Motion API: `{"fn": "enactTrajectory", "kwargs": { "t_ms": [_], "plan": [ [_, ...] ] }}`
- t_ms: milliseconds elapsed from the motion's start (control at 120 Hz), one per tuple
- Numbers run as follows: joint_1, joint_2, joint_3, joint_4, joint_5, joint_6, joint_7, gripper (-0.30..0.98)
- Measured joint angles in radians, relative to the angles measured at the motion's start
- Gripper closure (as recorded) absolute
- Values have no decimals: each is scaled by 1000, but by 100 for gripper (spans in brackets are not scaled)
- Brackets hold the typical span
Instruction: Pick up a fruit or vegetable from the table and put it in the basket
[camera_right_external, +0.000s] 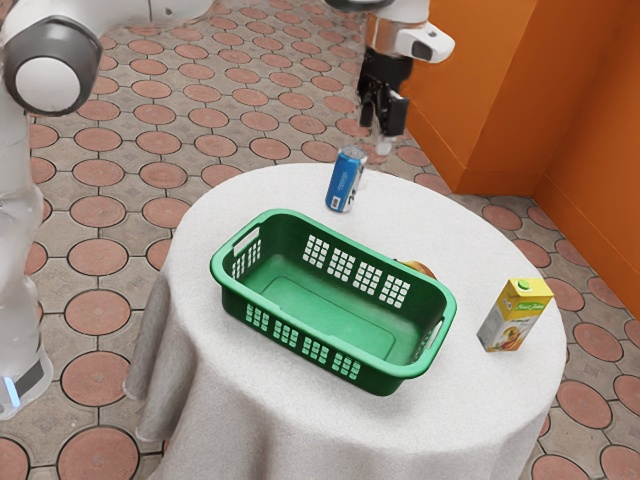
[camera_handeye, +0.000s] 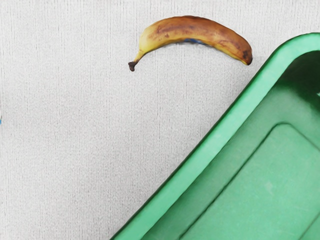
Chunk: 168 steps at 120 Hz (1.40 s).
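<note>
Banana (camera_handeye: 194, 31) is being seen on worktop (camera_handeye: 75, 125), outside basket (camera_handeye: 210, 130), near its rim. Light, soft, bruisable flesh is being assumed; gentle mid-length grip across the curve is being favoured. Pincer (camera_right_external: 383, 132) is being held aloft; open or closed: not being discerned.

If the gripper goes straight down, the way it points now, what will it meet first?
Most likely the white tablecloth, beside the green basket; but depth is unclear, so the basket's rim cannot be ruled out.
</note>
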Motion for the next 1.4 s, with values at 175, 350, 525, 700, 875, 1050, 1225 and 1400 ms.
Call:
{"fn": "enactTrajectory", "kwargs": {
  "t_ms": [175, 350, 525, 700, 875, 1050, 1225, 1400],
  "plan": [
    [127, 33, 188, 175, -80, -116, 62, 2],
    [449, 31, 198, 183, -98, -165, 109, 2],
    [287, -16, 196, 402, -48, -209, 170, 2],
    [168, 123, 201, 358, -18, -185, 325, 2],
    [169, 125, 202, 52, -8, -45, 502, 2],
    [155, 99, 200, -47, 13, 111, 648, 2],
    [116, 71, 198, -22, 39, 167, 758, 2],
    [56, 90, 157, 38, 57, 158, 850, 2]
  ]
}}
